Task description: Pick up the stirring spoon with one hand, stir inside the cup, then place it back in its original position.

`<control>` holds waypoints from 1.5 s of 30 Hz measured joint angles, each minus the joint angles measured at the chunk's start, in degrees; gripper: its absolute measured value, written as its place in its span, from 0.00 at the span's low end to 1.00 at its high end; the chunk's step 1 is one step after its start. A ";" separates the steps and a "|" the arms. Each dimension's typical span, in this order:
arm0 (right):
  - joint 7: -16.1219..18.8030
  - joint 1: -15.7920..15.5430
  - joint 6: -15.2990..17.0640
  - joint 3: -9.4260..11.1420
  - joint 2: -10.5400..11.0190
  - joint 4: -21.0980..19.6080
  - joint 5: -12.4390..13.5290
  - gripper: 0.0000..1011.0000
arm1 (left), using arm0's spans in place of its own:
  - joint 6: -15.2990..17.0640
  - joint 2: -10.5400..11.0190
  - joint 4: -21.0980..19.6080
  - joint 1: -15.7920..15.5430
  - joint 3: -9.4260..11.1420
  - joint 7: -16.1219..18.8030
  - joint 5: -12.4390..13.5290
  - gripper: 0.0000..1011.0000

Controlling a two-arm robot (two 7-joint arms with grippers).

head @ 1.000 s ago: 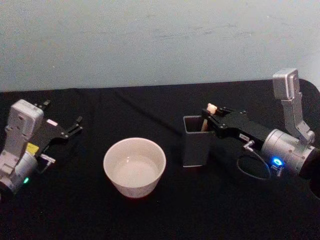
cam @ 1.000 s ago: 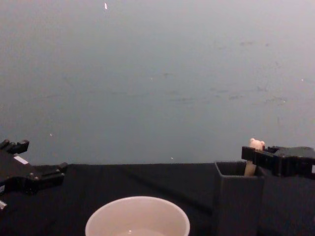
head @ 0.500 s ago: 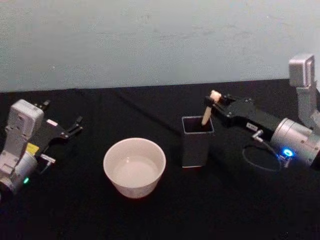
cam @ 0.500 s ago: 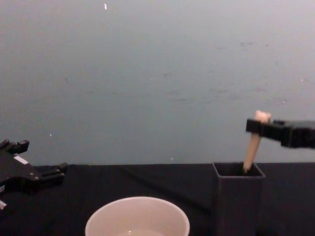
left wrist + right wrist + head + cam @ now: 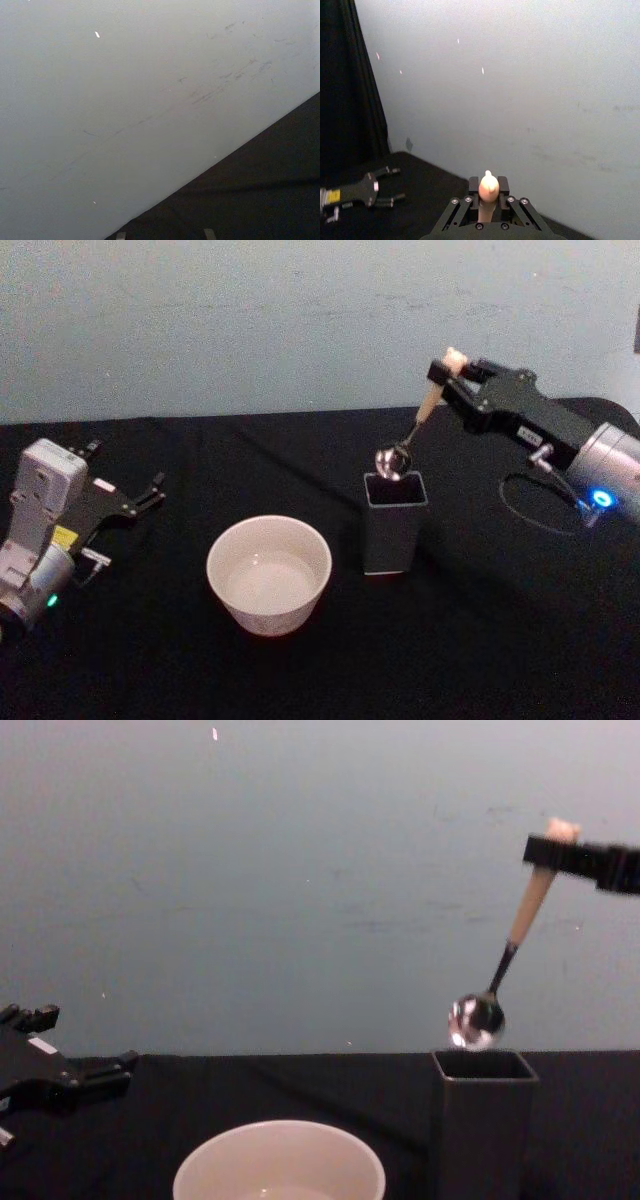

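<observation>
The stirring spoon [image 5: 412,431] hangs tilted in the air, its shiny bowl [image 5: 476,1019] just above the mouth of the dark square holder [image 5: 394,521]. My right gripper [image 5: 448,370] is shut on the top of its beige handle [image 5: 531,900]; the bear head [image 5: 489,187] sticks up between the fingers. The cream-white cup [image 5: 269,574] stands on the black table to the left of the holder and also shows at the bottom of the chest view [image 5: 279,1162]. My left gripper [image 5: 126,495] rests open at the table's far left, away from everything.
The table is covered in black cloth [image 5: 320,670], with a pale wall [image 5: 300,320] behind it. A cable loop [image 5: 535,502] hangs from my right arm. The left gripper [image 5: 370,194] shows far off in the right wrist view.
My right gripper has risen with the spoon, drawing it out of the holder until the bowl hangs clear above the holder's mouth. The left arm has stayed still.
</observation>
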 joint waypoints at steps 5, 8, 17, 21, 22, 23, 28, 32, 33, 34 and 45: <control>-0.02 0.99 -0.53 0.14 -0.64 -0.50 1.19 0.21 | 0.00 0.00 0.00 0.00 0.00 0.00 0.00 0.99; 0.30 1.66 -0.74 -0.48 -1.23 -0.66 1.94 0.21 | 0.00 0.00 0.00 0.00 0.00 0.00 0.00 0.99; 2.36 3.01 -0.46 -4.43 -1.44 -0.70 1.74 0.21 | 0.00 0.00 0.00 0.00 0.00 0.00 0.00 0.99; 3.81 3.24 -0.36 -6.60 -1.07 -0.48 0.87 0.21 | 0.00 0.00 0.00 0.00 0.00 0.00 0.00 0.99; 4.36 3.30 -0.30 -7.36 -0.93 -0.39 0.61 0.21 | 0.00 0.00 0.00 0.00 0.00 0.00 0.00 0.99; 4.64 3.32 -0.30 -7.74 -0.87 -0.32 0.46 0.21 | 0.00 0.00 0.00 0.00 0.00 0.00 0.00 0.99; 6.04 3.48 -0.45 -10.08 -0.74 0.36 -0.54 0.21 | 0.00 0.00 0.00 0.00 0.00 0.00 0.00 0.99; 6.56 3.86 -0.73 -11.48 -1.13 1.24 -1.47 0.21 | 0.00 0.00 0.00 0.00 0.00 0.00 0.00 0.99; 6.62 3.94 -0.78 -11.74 -1.23 1.46 -1.68 0.21 | 0.00 0.00 0.00 0.00 0.00 0.00 0.00 0.99; 6.70 4.11 -0.82 -12.25 -1.43 1.82 -2.09 0.21 | 0.00 0.00 0.00 0.00 0.00 0.00 0.00 0.99; 7.29 4.99 -0.95 -15.02 -2.42 3.61 -4.92 0.21 | 0.00 0.00 0.00 0.00 0.00 0.00 0.00 0.99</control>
